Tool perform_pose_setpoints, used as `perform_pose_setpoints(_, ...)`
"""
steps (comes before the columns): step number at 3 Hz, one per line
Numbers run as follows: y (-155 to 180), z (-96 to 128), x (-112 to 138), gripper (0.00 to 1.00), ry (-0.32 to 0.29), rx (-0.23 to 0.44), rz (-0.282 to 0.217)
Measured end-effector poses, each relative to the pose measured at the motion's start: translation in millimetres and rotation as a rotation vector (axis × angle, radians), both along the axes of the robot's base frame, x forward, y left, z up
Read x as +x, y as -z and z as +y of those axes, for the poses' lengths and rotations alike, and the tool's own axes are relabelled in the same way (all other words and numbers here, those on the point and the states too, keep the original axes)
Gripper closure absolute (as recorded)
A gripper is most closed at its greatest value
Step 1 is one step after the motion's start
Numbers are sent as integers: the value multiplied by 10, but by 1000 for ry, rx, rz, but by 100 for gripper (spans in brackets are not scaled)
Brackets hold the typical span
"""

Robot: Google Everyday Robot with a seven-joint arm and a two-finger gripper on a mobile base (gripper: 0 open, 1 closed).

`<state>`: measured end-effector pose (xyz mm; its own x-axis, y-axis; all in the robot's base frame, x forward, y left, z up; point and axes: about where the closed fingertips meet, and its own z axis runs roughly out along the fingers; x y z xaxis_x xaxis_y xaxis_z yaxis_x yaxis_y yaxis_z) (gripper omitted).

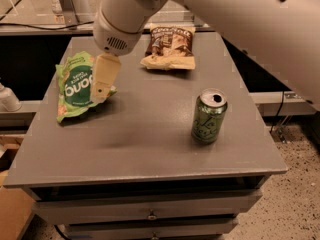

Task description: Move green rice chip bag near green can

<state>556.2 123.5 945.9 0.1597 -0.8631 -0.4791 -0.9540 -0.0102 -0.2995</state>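
Observation:
The green rice chip bag [75, 86] lies flat at the left of the grey table [145, 139], light green with a dark round logo. The green can [208, 116] stands upright at the right of the table, well apart from the bag. My gripper [103, 79] hangs from the white arm, its tan finger pointing down over the bag's right edge. I see only one finger side-on.
A brown-and-tan chip bag [169, 46] lies at the back middle of the table. The big white arm [240, 24] spans the upper right of the view. Drawers [150, 215] sit below the table's front edge. Speckled floor lies to the right.

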Motion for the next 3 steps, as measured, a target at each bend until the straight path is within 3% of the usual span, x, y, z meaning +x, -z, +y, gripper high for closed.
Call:
perform_pose_setpoints(2,428,522,181,0,36,6,39)
perform_pose_setpoints(3,621,606,254,0,75,-28,34)
